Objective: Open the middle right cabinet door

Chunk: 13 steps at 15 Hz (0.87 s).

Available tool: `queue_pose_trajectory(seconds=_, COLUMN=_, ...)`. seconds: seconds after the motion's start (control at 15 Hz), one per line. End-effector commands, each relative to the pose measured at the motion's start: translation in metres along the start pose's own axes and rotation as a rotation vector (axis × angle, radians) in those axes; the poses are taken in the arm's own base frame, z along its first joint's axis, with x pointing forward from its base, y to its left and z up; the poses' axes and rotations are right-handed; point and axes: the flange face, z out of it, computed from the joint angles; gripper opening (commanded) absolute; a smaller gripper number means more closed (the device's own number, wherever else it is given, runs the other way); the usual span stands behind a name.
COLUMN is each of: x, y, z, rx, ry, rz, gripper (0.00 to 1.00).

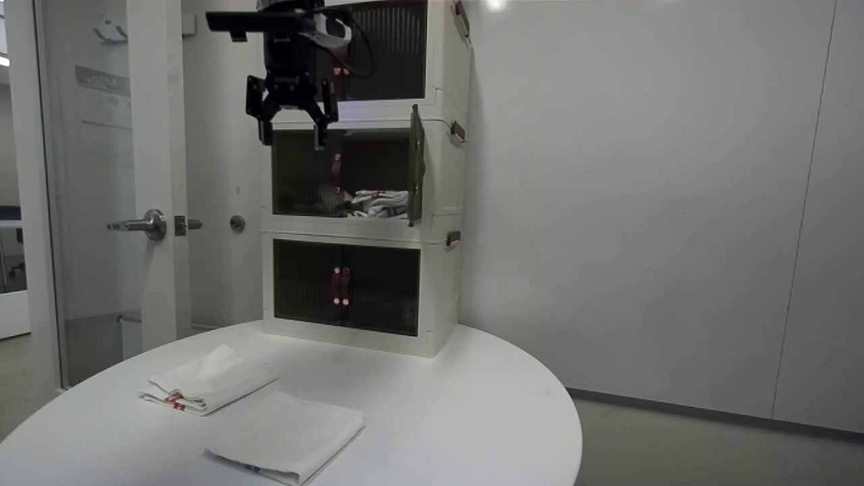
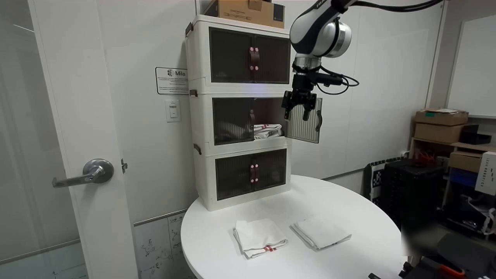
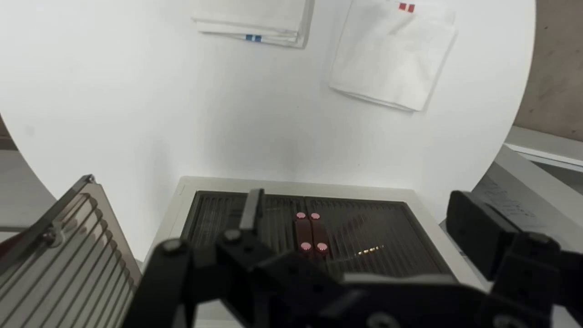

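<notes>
**Middle right cabinet door (image 2: 304,128) stood open; gripper (image 2: 297,116) wide**

Cabinet (image 2: 200,124): 1 unit, 3 tiers, 6 doors counted. 5 were shut: 2 top doors (image 2: 230,54), 1 middle left door (image 2: 232,122), 2 bottom doors (image 2: 234,178). The sixth, middle right, was swung outward at the middle tier's right edge; in an exterior view this door (image 1: 416,169) showed nearly edge-on. Pull handles (image 2: 252,173): 6, 1 per door.

Gripper: 1, with 2 fingers (image 1: 320,137) pointing down, well apart. It hung in front of the cabinet.

In the uncovered right half of the middle tier lay 1 cloth pile (image 1: 378,202); separate pieces could not be counted. On the worktop (image 2: 368,224): 1 red-marked cloth (image 3: 391,59) and 1 blue-marked cloth (image 3: 255,16), both white and folded, near each other but apart. 1 cardboard box (image 2: 246,15) sat on top of the cabinet.
</notes>
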Motion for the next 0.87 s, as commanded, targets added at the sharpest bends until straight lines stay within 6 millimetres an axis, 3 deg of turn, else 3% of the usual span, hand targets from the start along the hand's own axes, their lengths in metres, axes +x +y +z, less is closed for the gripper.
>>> queue_pose_trajectory(seconds=0.0, x=-0.010, y=0.009, z=-0.003, rx=-0.044, ry=0.168, rz=-0.040, gripper=1.00)
queue_pose_trajectory(seconds=0.33, x=-0.008, y=-0.002, z=-0.018, rx=-0.076, ry=0.327, rz=-0.114, gripper=1.00)
queue_pose_trajectory(seconds=0.4, x=0.001, y=0.005, z=-0.010, rx=-0.079, ry=0.280, rz=-0.077, gripper=1.00)
queue_pose_trajectory(seconds=0.8, x=0.000, y=0.004, z=-0.008, rx=-0.078, ry=0.279, rz=-0.080, gripper=1.00)
